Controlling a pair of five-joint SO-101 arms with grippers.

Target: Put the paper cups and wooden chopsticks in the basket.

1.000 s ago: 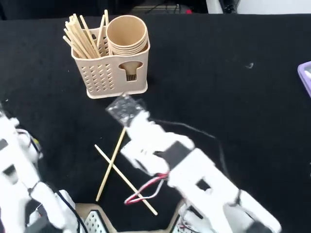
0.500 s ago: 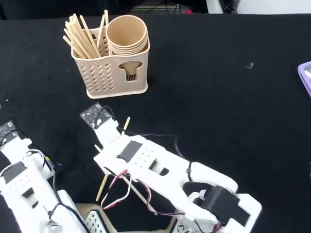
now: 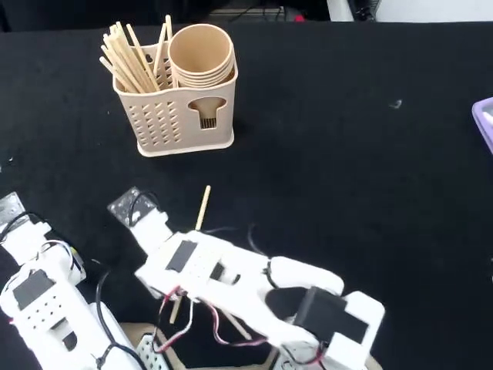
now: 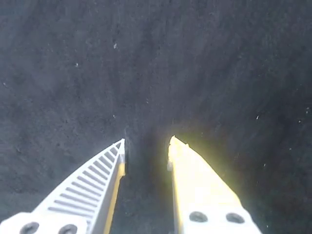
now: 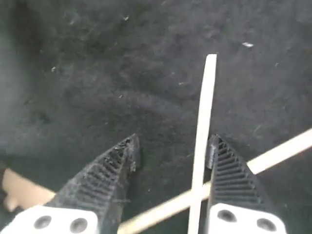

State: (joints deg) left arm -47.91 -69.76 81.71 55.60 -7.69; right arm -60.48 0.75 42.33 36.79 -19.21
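High view looks down on a black worktop (image 3: 347, 193), where a beige basket (image 3: 181, 119) stands upright toward the far left; a bundle of chopsticks (image 3: 127, 58) leans in its left compartment and a stack of paper cups (image 3: 202, 54) sits in its right one. Well in front of the basket, the right arm (image 3: 231, 277) stretches low across the near middle of the worktop, its front end turned toward the far left. Two loose chopsticks poke out from under that arm, lying flat on the worktop and well apart from the basket. Right wrist view shows the right gripper (image 5: 173, 146) with its dark jaws spread wide and nothing clamped between them; one loose chopstick runs along the inner edge of one jaw, though whether it touches cannot be told, and the other crosses it at a slant. The left arm (image 3: 35, 297) sits at the near left corner. Left wrist view shows the left gripper (image 4: 147, 144) a little way open just over the black worktop, holding nothing. A purple object (image 3: 485, 119) peeks in at the right edge
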